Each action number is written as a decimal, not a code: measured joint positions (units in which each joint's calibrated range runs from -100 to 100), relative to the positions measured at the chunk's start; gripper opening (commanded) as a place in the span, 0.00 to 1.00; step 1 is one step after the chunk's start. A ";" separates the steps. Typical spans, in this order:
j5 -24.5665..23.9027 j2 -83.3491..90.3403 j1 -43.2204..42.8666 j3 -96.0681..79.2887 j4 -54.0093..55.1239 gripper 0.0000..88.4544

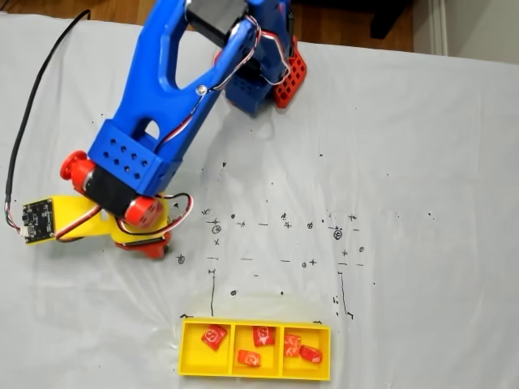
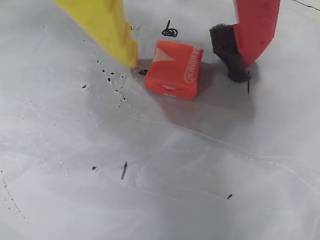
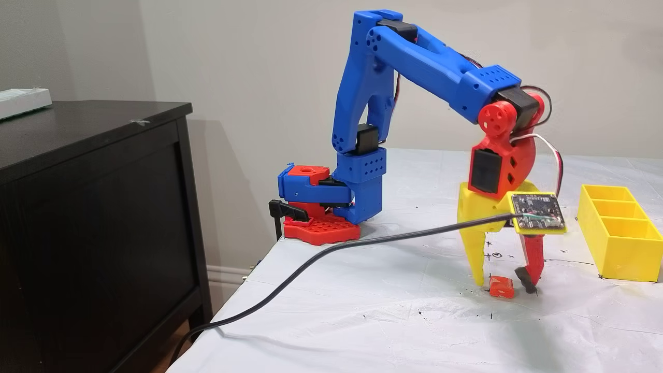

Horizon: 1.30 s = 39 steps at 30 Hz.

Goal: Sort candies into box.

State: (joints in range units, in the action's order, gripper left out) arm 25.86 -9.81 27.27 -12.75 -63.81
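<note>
The hand (image 2: 187, 62) is partly open and lowered to the table (image 2: 160, 165), with one loose candy (image 2: 173, 68) lying flat between its two fingers. In the wrist view the yellow finger (image 2: 107, 27) has its tip just beside the candy's upper left corner, not quite touching it, while the red finger (image 2: 255, 27) with its dark pad stands a little apart on the right, a strip of bare table between them. In a fixed view from the side, the same candy (image 3: 501, 287) sits on the table between the two fingertips, closer to the yellow one.

The box (image 1: 255, 349) lies near the bottom edge of the fixed view from above, well apart from the hand. Its left compartment holds one candy (image 1: 214, 335), the middle compartment two (image 1: 263, 335) (image 1: 249, 357), and the right compartment two (image 1: 292, 345) (image 1: 310, 353).

Around the loose candy the white covering is open on every side, marked only with small pen ticks. A black cable (image 3: 321, 256) runs across the table from the wrist camera board toward the table's near edge beside a dark cabinet (image 3: 93, 217).
</note>
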 measured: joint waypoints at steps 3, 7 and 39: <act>-0.54 -0.08 -0.47 0.00 0.79 0.25; -0.54 -0.76 -0.47 0.09 1.11 0.25; -4.20 9.73 -4.99 2.57 2.38 0.00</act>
State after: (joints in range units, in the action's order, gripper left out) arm 21.66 -0.08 22.28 -10.18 -61.43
